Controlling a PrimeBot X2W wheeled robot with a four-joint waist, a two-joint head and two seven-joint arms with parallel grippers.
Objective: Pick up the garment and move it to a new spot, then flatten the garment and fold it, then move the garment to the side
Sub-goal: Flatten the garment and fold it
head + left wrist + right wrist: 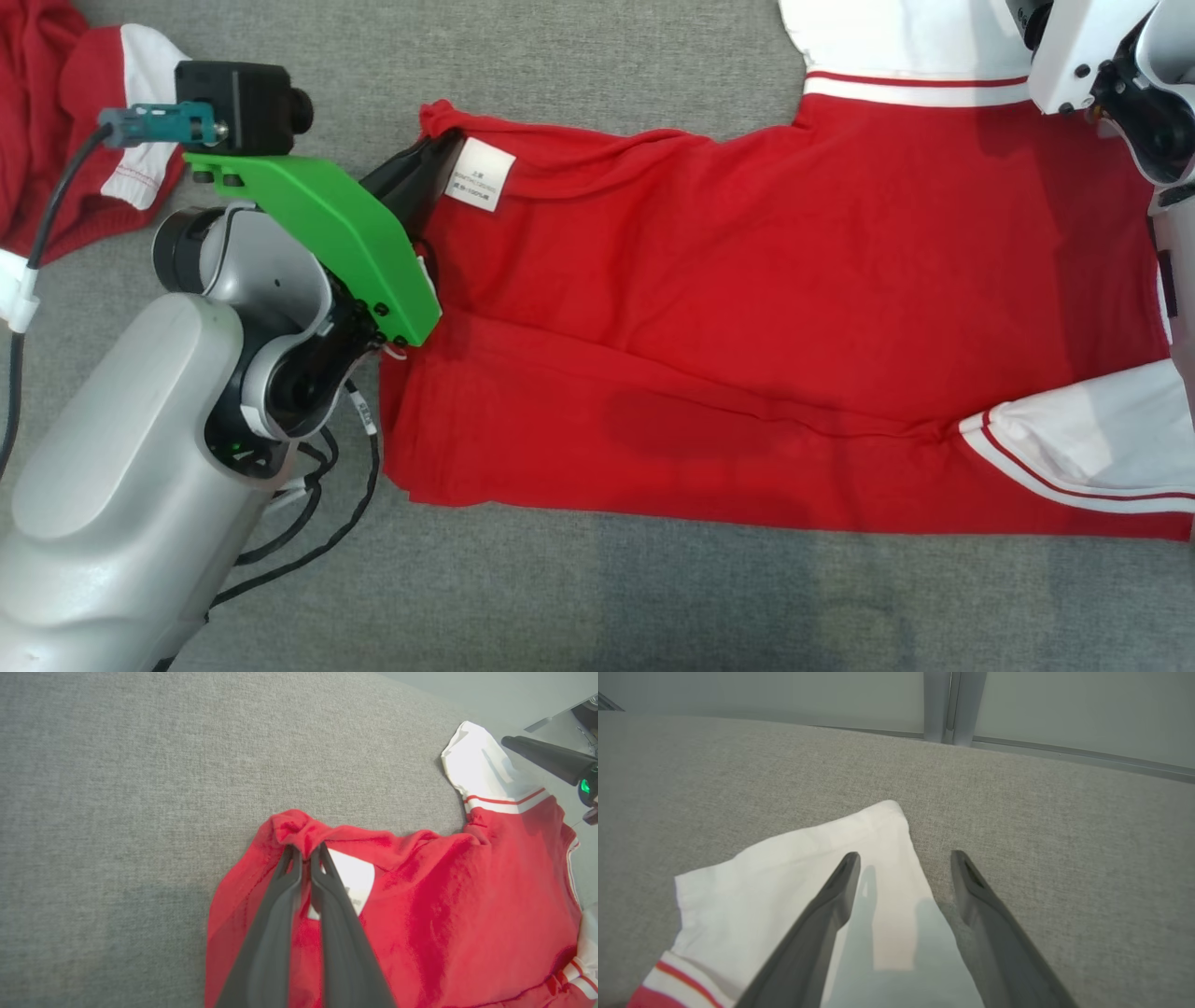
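The garment [747,308] is showing red, with white sleeves [896,37] carrying a thin red stripe. Its care label [479,175] is showing white. The woven surface [597,597] is showing grey; the camera bracket [327,224] is showing green.

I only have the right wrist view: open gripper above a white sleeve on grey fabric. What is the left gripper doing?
Observer: The left gripper is shut on a bunched corner of the red garment, beside its white label.
Operator: Is the body lying flat?
Observer: Mostly. It is spread across the grey surface, with creases running from the pinched corner.
Operator: Anything else nearby?
Observer: Another red and white garment lies at the head view's upper left.
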